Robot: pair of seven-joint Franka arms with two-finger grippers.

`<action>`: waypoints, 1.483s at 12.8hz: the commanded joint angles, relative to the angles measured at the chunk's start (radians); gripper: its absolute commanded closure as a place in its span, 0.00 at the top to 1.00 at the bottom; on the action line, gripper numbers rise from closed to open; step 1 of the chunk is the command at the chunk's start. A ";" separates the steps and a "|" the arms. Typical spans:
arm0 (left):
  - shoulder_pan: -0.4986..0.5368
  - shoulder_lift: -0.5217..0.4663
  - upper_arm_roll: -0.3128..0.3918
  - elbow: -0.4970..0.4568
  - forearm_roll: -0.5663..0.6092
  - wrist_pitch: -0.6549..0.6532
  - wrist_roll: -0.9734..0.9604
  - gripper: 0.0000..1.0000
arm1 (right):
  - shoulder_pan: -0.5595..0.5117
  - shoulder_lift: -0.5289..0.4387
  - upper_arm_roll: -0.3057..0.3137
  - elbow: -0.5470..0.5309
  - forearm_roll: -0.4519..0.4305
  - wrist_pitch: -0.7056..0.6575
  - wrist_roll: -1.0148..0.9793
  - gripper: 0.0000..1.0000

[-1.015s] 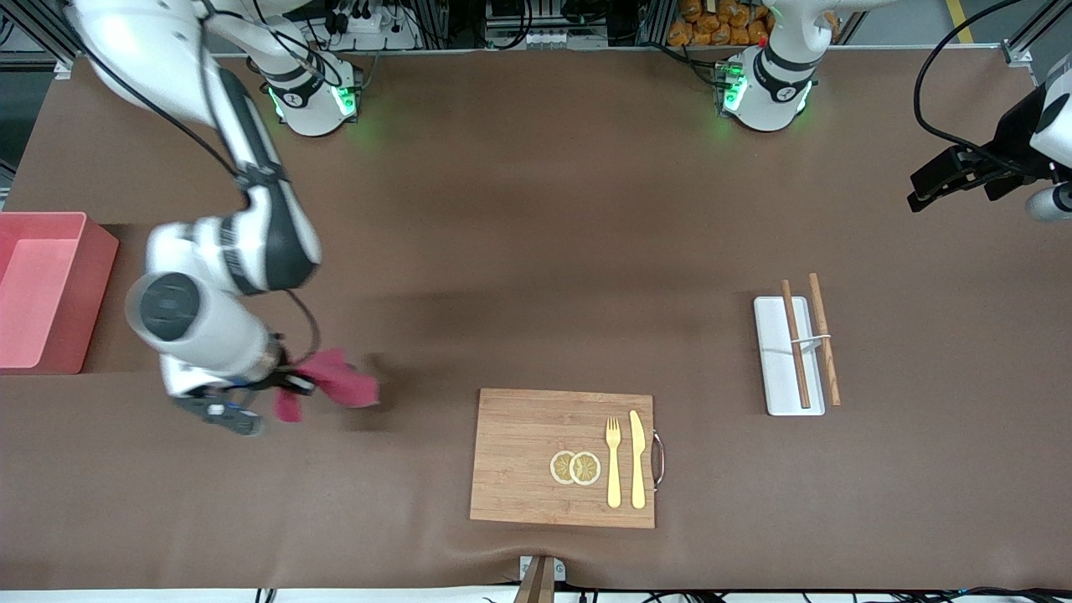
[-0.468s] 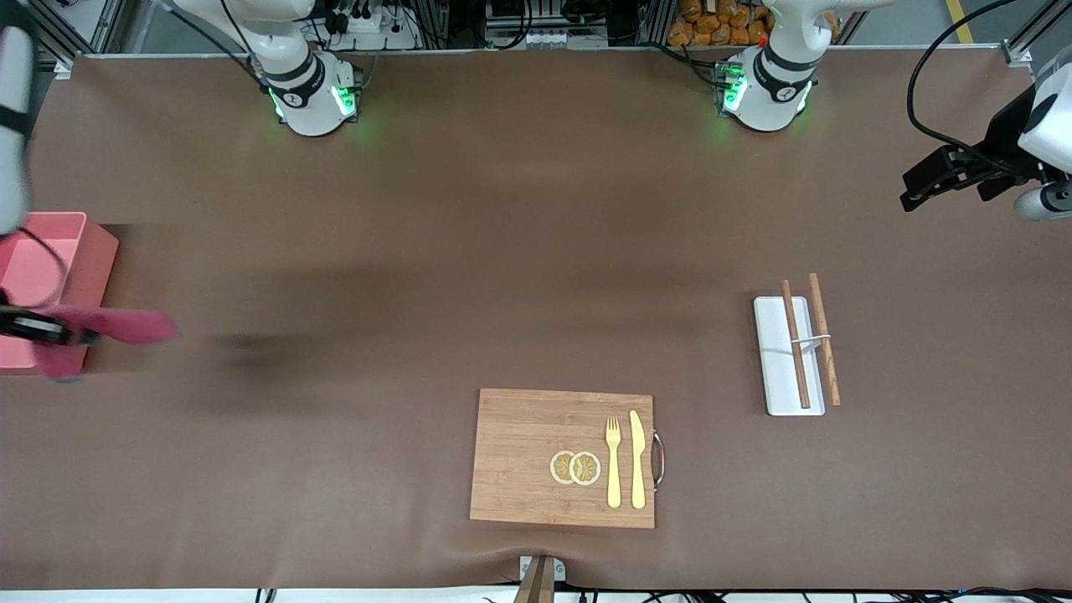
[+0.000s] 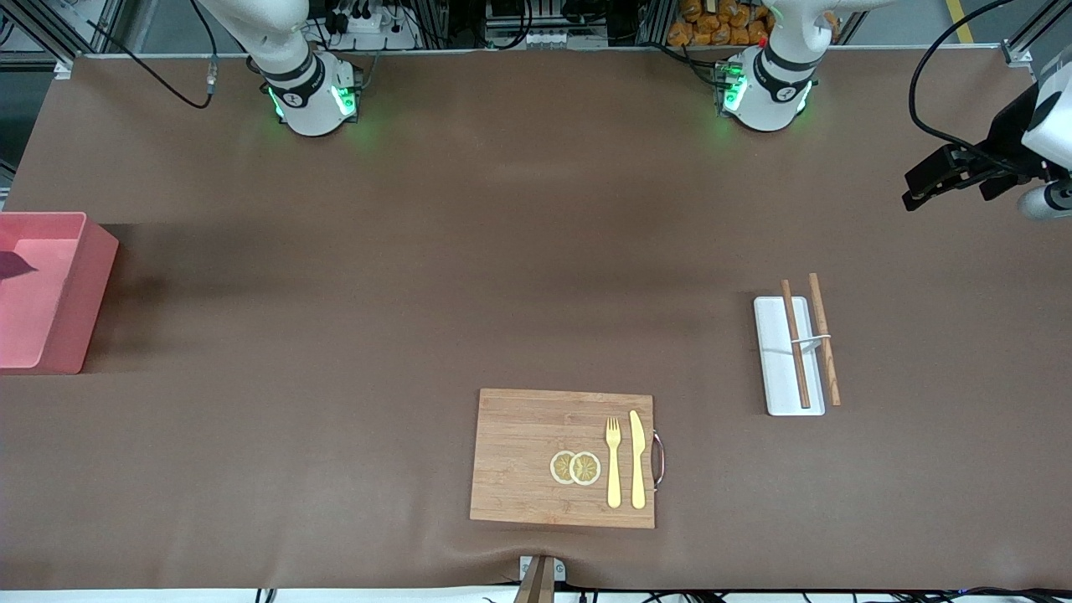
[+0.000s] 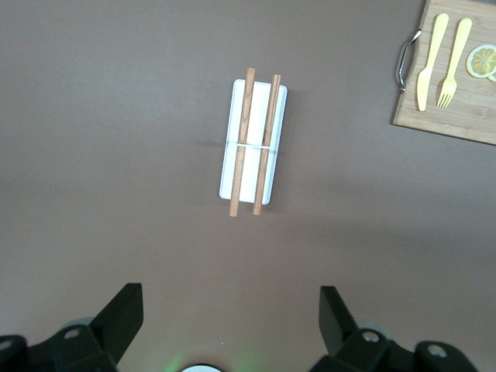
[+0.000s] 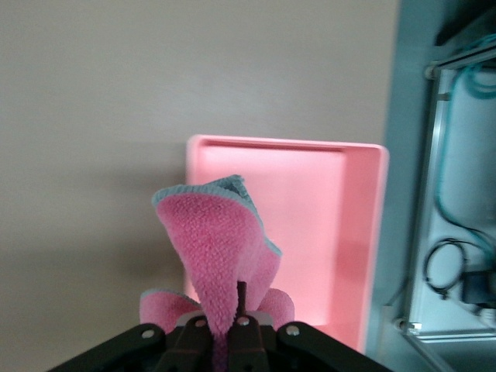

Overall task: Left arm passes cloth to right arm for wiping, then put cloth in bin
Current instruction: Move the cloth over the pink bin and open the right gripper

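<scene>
My right gripper point(image 5: 232, 314) is shut on the magenta-red cloth point(image 5: 221, 248) and holds it over the pink bin point(image 5: 360, 232). The cloth stands up from the fingers in a fold with a grey edge. In the front view the right gripper is out of frame; only a dark tip of the cloth point(image 3: 12, 265) shows over the bin point(image 3: 84, 285) at the right arm's end of the table. My left gripper point(image 3: 914, 198) waits, open and empty, high over the left arm's end; in its wrist view its gripper point(image 4: 230, 310) has the fingers wide apart.
A wooden board point(image 3: 536, 435) with a yellow fork, knife and lemon slices lies near the front edge. A white tray point(image 3: 779, 368) with two wooden chopsticks lies toward the left arm's end, below the left gripper point(image 4: 253, 167). A metal frame point(image 5: 442, 194) runs past the bin.
My right arm has swung with the cloth from beside the bin to over it and has left the front view. The left arm has barely moved.
</scene>
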 commanded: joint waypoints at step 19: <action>0.011 -0.017 -0.011 -0.013 0.013 -0.012 0.001 1.00 | 0.529 -0.125 0.052 0.012 0.021 -0.276 0.662 1.00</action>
